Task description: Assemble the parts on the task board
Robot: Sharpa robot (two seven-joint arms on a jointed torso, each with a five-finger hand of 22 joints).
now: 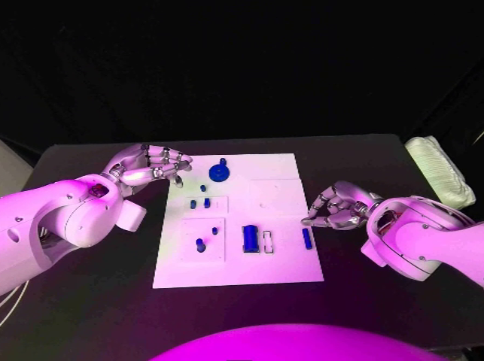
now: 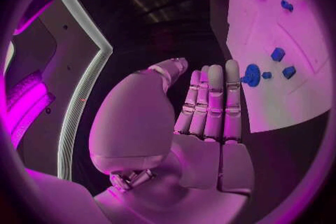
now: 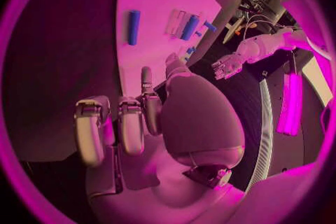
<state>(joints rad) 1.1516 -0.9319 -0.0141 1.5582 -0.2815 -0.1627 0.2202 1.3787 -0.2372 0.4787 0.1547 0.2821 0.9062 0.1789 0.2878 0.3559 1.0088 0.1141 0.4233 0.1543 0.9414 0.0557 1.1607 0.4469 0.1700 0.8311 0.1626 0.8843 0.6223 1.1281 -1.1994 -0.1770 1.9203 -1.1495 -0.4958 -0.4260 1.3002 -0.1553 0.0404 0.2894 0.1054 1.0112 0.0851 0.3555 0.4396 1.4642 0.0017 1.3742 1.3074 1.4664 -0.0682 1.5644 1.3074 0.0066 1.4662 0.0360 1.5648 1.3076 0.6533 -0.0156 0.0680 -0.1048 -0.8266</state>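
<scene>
The left hand [image 1: 150,165] hovers over the black table [image 1: 89,301] just off the far left corner of the white board [image 1: 285,263]. Its fingers [image 2: 213,101] lie straight and close together with nothing in them, the thumb set apart. The nearest part is a round blue piece [image 1: 220,173], just beside the fingertips on the board's far left area, not touched.

The right hand [image 1: 339,207] sits at the board's right edge, fingers curled inward; it appears to hold nothing, though the head view is too small to be certain. A blue bar [image 1: 307,238] lies on the board just beside it, apart from the fingers.

Further in lie a wide blue block [image 1: 249,238] with a pale strip [image 1: 268,241] beside it, and small blue pieces [image 1: 199,203] at the left. Open table surrounds the board on all sides. A white bundle [image 1: 442,173] rests at the far right edge.
</scene>
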